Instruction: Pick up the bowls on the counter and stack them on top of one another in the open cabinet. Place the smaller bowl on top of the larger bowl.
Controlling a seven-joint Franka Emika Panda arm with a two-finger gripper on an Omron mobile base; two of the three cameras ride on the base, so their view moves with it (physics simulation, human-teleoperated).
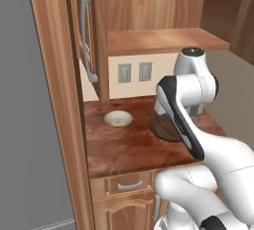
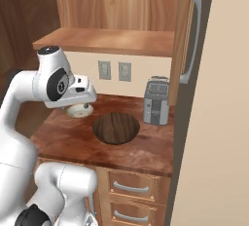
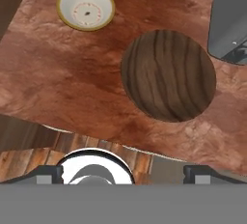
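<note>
The smaller bowl (image 3: 86,7), cream-white with a tan rim, sits on the counter (image 3: 62,83) toward the back left (image 1: 118,119). The larger bowl (image 3: 168,75), dark brown wood-grain, rests beside it near the counter's middle (image 2: 115,127); in the left base view my arm covers part of the larger bowl (image 1: 159,127). My gripper (image 3: 124,172) hovers high over the counter's front edge, open, with nothing between its fingertips (image 3: 50,172), apart from both bowls. The open cabinet's plank shelf (image 1: 163,40) (image 2: 107,41) hangs bare above the counter.
A grey toaster (image 2: 156,101) (image 3: 230,25) stands right of the brown bowl. The cabinet door with its grey bar handle (image 1: 87,35) (image 2: 193,40) stands open. Two wall outlets (image 2: 112,70) sit under the shelf. Drawers (image 2: 131,188) are below the counter.
</note>
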